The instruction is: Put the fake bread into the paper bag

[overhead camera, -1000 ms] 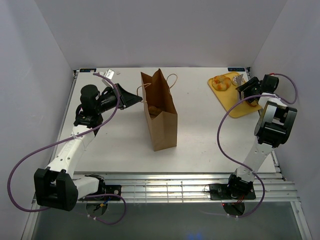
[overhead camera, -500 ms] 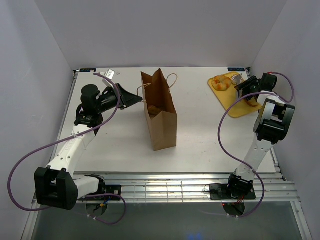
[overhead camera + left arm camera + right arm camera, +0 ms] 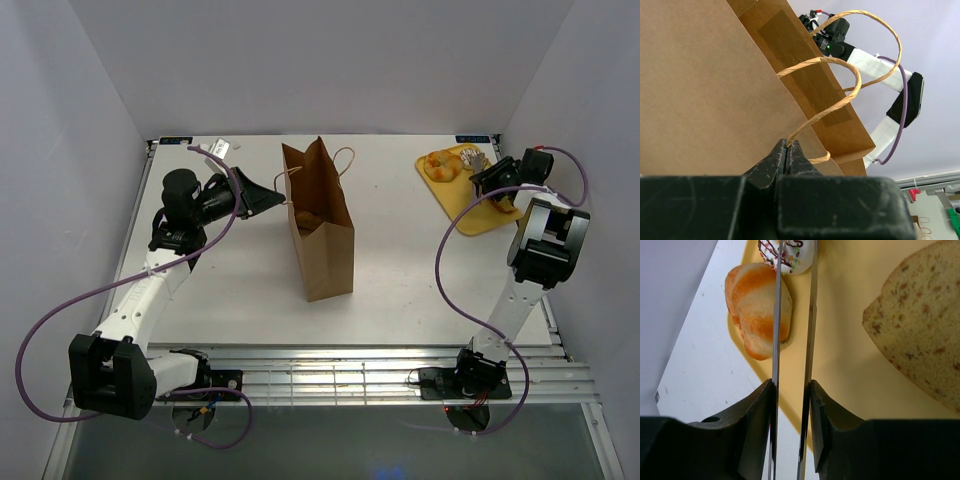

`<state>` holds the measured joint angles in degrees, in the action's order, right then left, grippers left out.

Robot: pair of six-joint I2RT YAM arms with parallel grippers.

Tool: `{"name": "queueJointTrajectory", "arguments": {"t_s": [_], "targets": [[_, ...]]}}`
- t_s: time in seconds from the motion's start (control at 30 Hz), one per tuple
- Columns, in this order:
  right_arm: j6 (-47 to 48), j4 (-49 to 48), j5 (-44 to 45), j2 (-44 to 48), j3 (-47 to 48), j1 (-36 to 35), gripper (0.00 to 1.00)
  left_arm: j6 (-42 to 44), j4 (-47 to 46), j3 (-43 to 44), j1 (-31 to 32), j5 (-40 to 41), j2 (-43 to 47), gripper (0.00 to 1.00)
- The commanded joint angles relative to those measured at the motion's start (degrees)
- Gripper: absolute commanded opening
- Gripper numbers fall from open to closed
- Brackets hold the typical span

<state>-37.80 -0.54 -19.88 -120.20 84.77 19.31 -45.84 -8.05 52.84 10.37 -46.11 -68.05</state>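
Your left gripper (image 3: 788,150) is pinched shut on a loop handle (image 3: 840,95) of the paper bag (image 3: 325,240). The bag stands up in the middle of the table (image 3: 420,290), with one bun (image 3: 308,218) inside. Farther back, your right gripper (image 3: 795,270) hangs over the yellow tray (image 3: 850,340). It is open just a crack and holds metal tongs. A roll (image 3: 760,310), a donut (image 3: 790,255) and a slice (image 3: 920,330) lie there.

A white bench (image 3: 400,270) is enclosed by plain pale lilac-grey panels: a back wall (image 3: 330,60), a left wall (image 3: 60,150) and a right wall (image 3: 600,90). Silver slotted rails (image 3: 340,375) are laid along its near edge, with a dark glossy surface (image 3: 330,450) below. Everything is evenly lit.
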Motion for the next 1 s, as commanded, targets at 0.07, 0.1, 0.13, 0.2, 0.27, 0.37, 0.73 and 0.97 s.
{"name": "queueJointTrajectory", "arguments": {"t_s": [0.07, 0.1, 0.13, 0.2, 0.27, 0.37, 0.73, 0.97], "targets": [[-2.36, -4.64, -0.34, 6.90, -5.31, 0.64, 0.31, 1.46, 0.14, -0.19, 0.18, -0.12, 0.81, 0.00], [-2.63, -6.13, -0.34, 7.87, -6.45, 0.73, 0.31, 1.37, 0.14, -0.19, 0.18, -0.04, 0.82, 0.00], [-2.89, -6.93, -0.25, 10.14, -9.07, 0.82, 0.31, 1.37, 0.14, -0.19, 0.18, 0.05, 0.90, 0.00], [-3.42, -8.59, 0.37, 12.26, -11.46, 0.90, 0.31, 1.28, 0.14, -0.19, 0.18, 0.31, 1.17, 0.00], [-4.03, -9.83, 0.54, 15.60, -15.05, 0.90, 0.31, 1.20, 0.14, -0.46, 0.26, 0.49, 1.34, 0.00], [-4.47, -11.33, 1.24, 19.82, -19.27, 0.90, 0.31, 0.93, 0.06, -0.81, 0.26, 0.75, 1.96, 0.00], [-2.98, -10.10, 2.05, 38.35, -32.91, 0.82, 0.30, 1.28, 1.73, -0.98, 0.18, 1.72, 3.45, 0.00], [-1.13, -2.90, -2.61, 58.39, -41.88, -1.90, 0.30, 1.20, 2.34, -1.60, 0.26, 2.16, 3.28, 0.00]]}}
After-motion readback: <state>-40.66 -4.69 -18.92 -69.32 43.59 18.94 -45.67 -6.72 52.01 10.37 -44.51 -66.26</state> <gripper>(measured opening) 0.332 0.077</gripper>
